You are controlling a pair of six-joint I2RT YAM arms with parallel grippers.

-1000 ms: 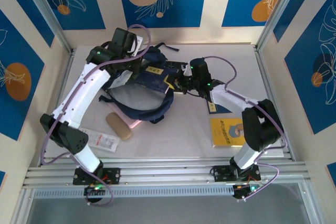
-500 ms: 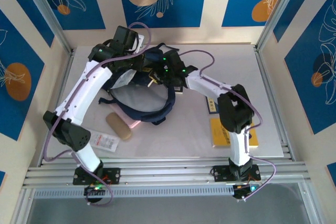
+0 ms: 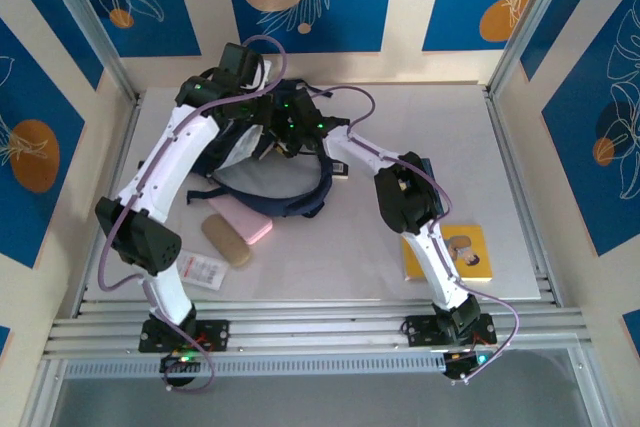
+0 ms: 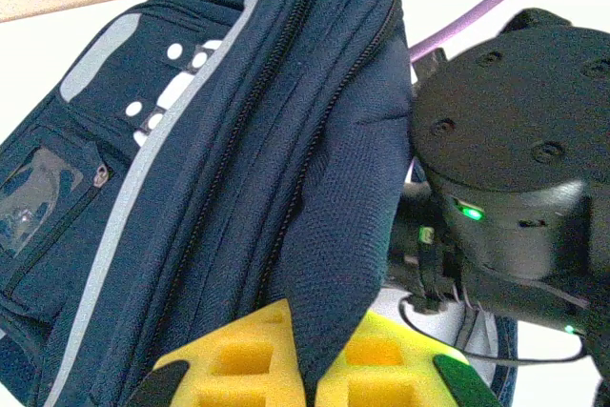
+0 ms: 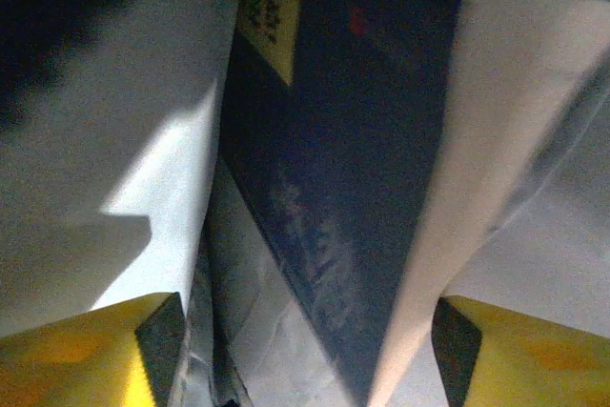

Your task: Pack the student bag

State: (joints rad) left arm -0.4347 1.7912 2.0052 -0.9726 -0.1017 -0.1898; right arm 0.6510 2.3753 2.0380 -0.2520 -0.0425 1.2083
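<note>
The bag (image 4: 238,188) is navy with a light grey stripe. At five o'clock lies a yellow book (image 3: 465,253); at seven, a pink pouch (image 3: 245,225) and a tan case (image 3: 226,240).

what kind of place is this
Probably a robot lab work cell: a white table fenced by aluminium frame rails, blue-and-cream leaf-print wall panels, and white robot arms bolted at its near edge.

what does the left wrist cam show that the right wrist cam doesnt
Left wrist view: the student bag from outside, navy with zippers and a grey stripe, the left gripper shut on a fold of its fabric, and the right arm's black wrist. Right wrist view: a dark blue book with a yellow label between pale walls, the right gripper open either side of it. Shared: each has its own yellow fingers at the bottom edge.
</note>
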